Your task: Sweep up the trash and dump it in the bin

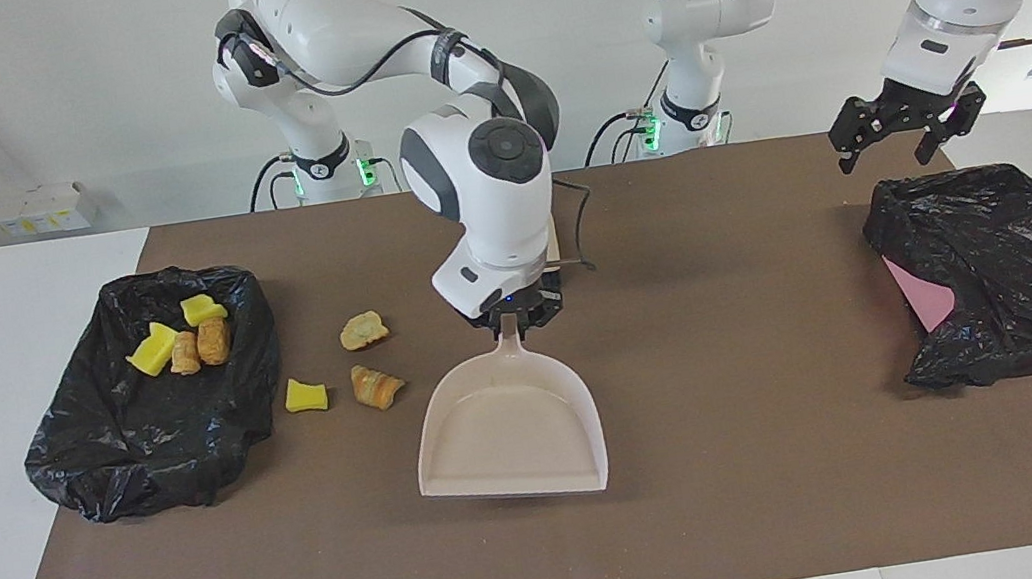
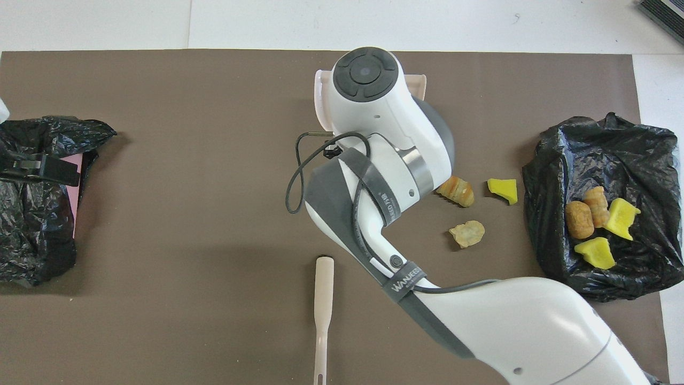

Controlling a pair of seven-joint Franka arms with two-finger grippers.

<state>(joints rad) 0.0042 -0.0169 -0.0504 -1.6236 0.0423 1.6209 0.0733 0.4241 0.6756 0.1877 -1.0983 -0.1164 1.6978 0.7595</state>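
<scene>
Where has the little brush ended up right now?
The brush lies on the brown mat near the robots' edge, about midway between the two black bags; in the facing view the right arm hides most of it. Nothing holds it.

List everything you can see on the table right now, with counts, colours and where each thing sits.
Mat: one, brown, covering the table.
Bin bags: two, black; one at the right arm's end, one at the left arm's end.
Trash in bag: four pieces, yellow and tan.
Trash on mat: three pieces, one yellow, two tan, beside that bag.
Dustpan: one, beige, mid-table.
Brush: one, beige, near the robots.
Right gripper: shut on dustpan handle.
Left gripper: open, waiting above its bag.
</scene>
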